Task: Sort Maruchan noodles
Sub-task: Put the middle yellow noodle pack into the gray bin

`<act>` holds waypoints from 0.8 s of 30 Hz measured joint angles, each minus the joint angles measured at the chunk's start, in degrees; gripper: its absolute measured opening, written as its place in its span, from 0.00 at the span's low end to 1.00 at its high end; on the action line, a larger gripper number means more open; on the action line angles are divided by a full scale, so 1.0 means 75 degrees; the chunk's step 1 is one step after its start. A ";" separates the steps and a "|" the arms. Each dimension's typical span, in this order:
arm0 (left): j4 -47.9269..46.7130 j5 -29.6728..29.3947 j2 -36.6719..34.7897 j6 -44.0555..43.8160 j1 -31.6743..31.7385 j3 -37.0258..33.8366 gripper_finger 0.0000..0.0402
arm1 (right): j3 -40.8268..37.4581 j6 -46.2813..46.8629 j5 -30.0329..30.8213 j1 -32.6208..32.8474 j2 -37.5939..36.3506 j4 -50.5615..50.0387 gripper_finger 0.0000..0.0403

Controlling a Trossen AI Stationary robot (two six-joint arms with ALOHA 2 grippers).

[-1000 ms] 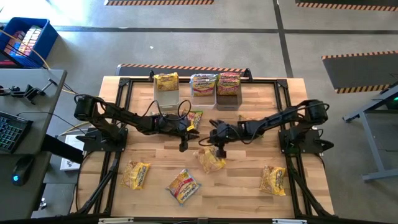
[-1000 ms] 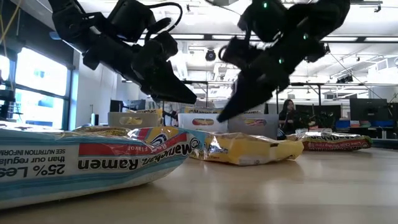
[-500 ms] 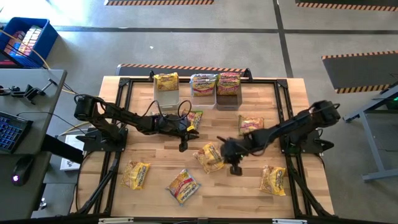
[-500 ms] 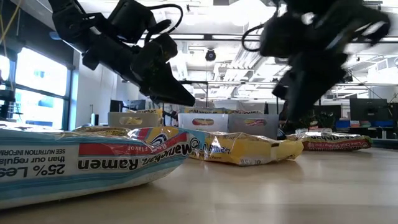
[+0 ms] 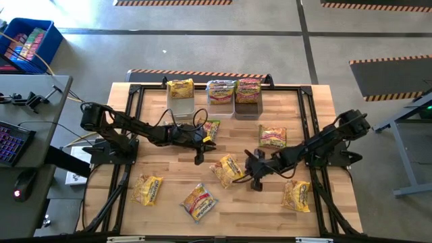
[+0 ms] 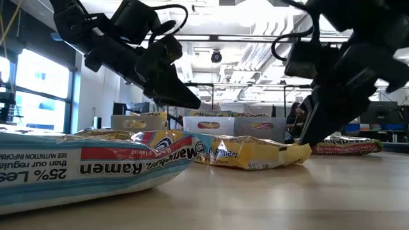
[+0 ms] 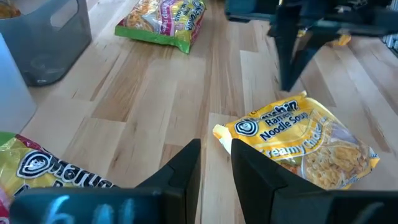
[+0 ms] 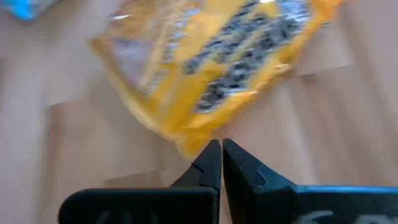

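Note:
The Maruchan packets lie scattered on the wood table. A yellow one [image 5: 228,170] sits at mid-table and fills the right wrist view [image 8: 217,68]. My right gripper [image 5: 255,181] is shut and low at that packet's right end [image 6: 305,140]. My left gripper [image 5: 198,159] hovers left of it, narrowly open and holding nothing [image 7: 216,155]. A green-edged packet [image 5: 211,128] lies under the left arm. Other packets lie flat at the near left [image 5: 147,189], near middle [image 5: 199,201], near right [image 5: 295,194] and right [image 5: 272,136]. My right gripper's shut fingertips [image 8: 211,155] point at the corner of the yellow packet [image 8: 186,144] at its right end. I cannot tell whether they touch it.
Three bins stand in a row at the far edge, each with a packet on top [image 5: 180,88] [image 5: 221,91] [image 5: 248,89]. A blue-striped packet [image 6: 83,166] lies close to the low camera. Bare wood shows between the near packets.
My right gripper has swung from over the yellow packet toward the table's right and near edge, then dropped low beside the packet's right end. This uncovered the packet on the right. My left arm has kept still.

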 joint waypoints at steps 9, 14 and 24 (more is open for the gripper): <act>0.0266 -0.0002 0.0003 -0.0211 -0.0013 0.0000 0.20 | -0.0216 -0.0401 0.0796 -0.0328 0.0003 0.0235 0.00; 0.0263 -0.0006 0.0003 -0.0217 -0.0149 0.0000 0.20 | -0.0086 -0.0336 0.0616 -0.0445 -0.0197 -0.0067 0.00; 0.0280 -0.0006 0.0003 -0.0086 -0.0224 0.0000 0.20 | -0.0027 -0.0289 0.0622 0.0000 -0.0165 0.0307 0.00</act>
